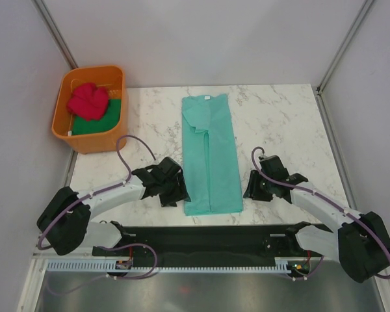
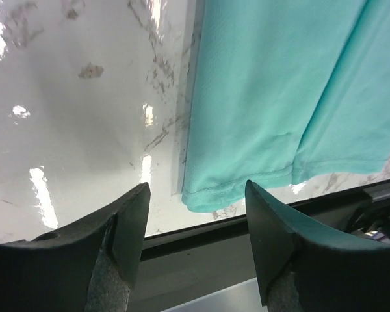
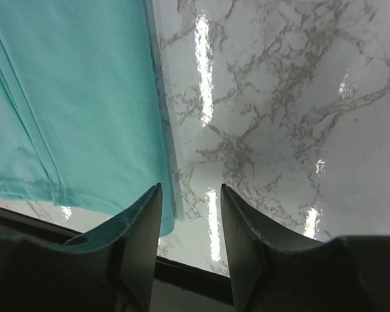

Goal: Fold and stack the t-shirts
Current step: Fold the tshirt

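Note:
A teal t-shirt (image 1: pixel 211 153) lies folded into a long narrow strip down the middle of the marble table, collar at the far end. My left gripper (image 1: pixel 177 190) hovers just left of its near-left corner, open with nothing between the fingers (image 2: pixel 196 192); the shirt's hem corner (image 2: pixel 260 97) shows just beyond them. My right gripper (image 1: pixel 252 187) sits off the shirt's near-right corner, also open and empty (image 3: pixel 190 192), with the shirt's right edge (image 3: pixel 71 97) beside its left finger. A crumpled pinkish-red t-shirt (image 1: pixel 88 101) lies on a dark green t-shirt (image 1: pixel 107 120) in the tub.
The orange plastic tub (image 1: pixel 91 140) stands at the table's far-left corner. The black rail of the table's front edge (image 1: pixel 208 234) runs just on the near side of both grippers. Bare marble (image 1: pixel 279 117) shows right of the teal shirt. Walls close in the sides and back.

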`<state>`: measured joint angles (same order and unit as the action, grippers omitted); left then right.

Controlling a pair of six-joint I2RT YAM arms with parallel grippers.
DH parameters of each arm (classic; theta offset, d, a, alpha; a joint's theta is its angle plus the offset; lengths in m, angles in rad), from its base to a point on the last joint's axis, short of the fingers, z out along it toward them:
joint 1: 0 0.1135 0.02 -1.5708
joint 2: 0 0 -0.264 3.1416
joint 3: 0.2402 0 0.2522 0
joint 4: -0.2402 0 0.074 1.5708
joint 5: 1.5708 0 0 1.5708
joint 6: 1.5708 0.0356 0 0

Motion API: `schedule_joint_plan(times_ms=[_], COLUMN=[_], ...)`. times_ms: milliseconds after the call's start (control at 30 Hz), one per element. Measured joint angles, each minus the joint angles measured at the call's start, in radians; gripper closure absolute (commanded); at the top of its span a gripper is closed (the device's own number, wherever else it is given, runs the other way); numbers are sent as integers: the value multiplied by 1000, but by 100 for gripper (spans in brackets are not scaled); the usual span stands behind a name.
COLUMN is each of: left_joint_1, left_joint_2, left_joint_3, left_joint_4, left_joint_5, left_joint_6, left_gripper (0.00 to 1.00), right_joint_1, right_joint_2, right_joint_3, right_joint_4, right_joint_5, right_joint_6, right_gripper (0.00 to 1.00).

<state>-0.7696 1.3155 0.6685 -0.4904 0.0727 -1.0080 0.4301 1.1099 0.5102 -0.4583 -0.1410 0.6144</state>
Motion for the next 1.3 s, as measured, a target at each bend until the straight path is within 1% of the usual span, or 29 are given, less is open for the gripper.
schedule_joint_plan(times_ms=[167, 300, 433, 600, 733, 933, 1133, 1300], left_joint_1=[68, 108, 167, 231, 242, 242, 242, 213], left_joint_2=[-26, -26, -24, 26, 77, 68, -17, -95], left_joint_3=[50, 81, 146, 268, 319, 298, 179, 65], left_joint_4=[-26, -42, -55, -53, -45, -45, -50, -45], left_joint_5=[1, 16, 39, 55, 89, 142, 204, 239], left_joint_6=[69, 120, 180, 253, 287, 325, 333, 328], left_gripper=[31, 34, 35, 40, 41, 42, 42, 39], right_joint_1=[3, 6, 14, 23, 29, 46, 55, 65], right_joint_2=[-4, -20, -24, -21, -25, -87, -105, -117], right_joint_3=[-28, -43, -62, -83, -96, -140, -153, -166], right_joint_4=[21, 49, 77, 99, 114, 127, 128, 127], right_joint_5=[-25, -42, -56, -59, -65, -73, -76, -76], right_joint_6=[15, 34, 52, 68, 85, 117, 134, 151], right_gripper=[50, 51, 51, 52, 54, 55, 57, 62])
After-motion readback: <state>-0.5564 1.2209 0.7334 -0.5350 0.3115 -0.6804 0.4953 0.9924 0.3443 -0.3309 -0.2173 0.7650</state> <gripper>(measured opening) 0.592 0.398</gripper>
